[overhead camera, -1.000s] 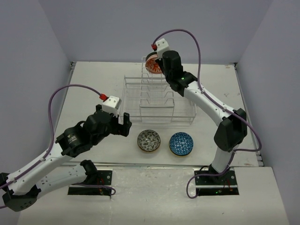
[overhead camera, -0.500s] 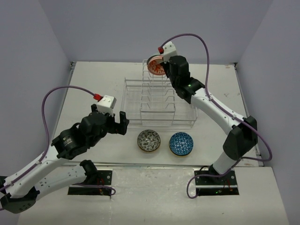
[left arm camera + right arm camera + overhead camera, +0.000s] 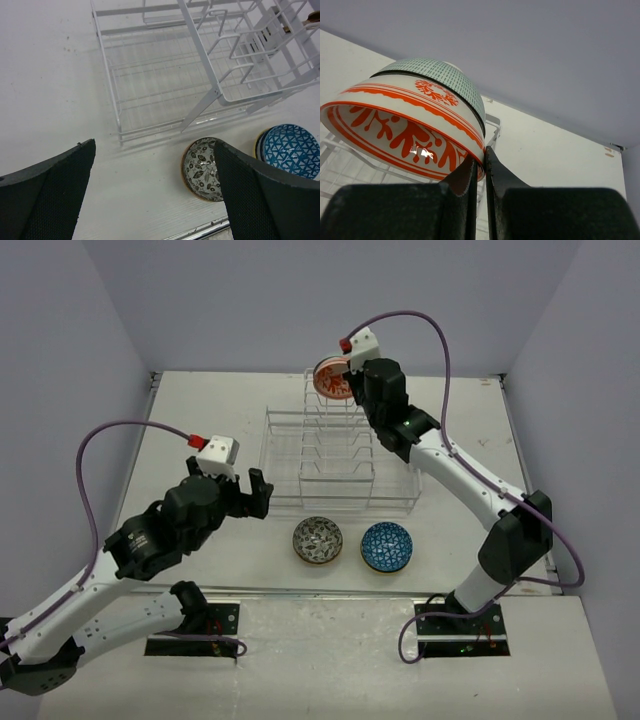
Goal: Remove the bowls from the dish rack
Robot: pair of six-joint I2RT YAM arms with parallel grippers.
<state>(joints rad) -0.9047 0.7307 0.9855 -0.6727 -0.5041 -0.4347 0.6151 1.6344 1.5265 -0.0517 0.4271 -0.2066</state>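
Dish rack [image 3: 335,465] at centre of the top view, one bowl held above its far end.
Right gripper [image 3: 481,159] clamped on the rim of the orange-red bowl [image 3: 331,378], upper centre. Left gripper [image 3: 154,145] spread wide, holding nothing, left of the rack. Grey-speckled bowl [image 3: 318,540] and blue mosaic bowl [image 3: 386,546] sit side by side below the rack.

Right gripper [image 3: 347,390], fingers pinching the orange-red bowl [image 3: 333,378], shifts slightly rightward over the dish rack [image 3: 340,455]. Left gripper [image 3: 250,497] draws back leftward.
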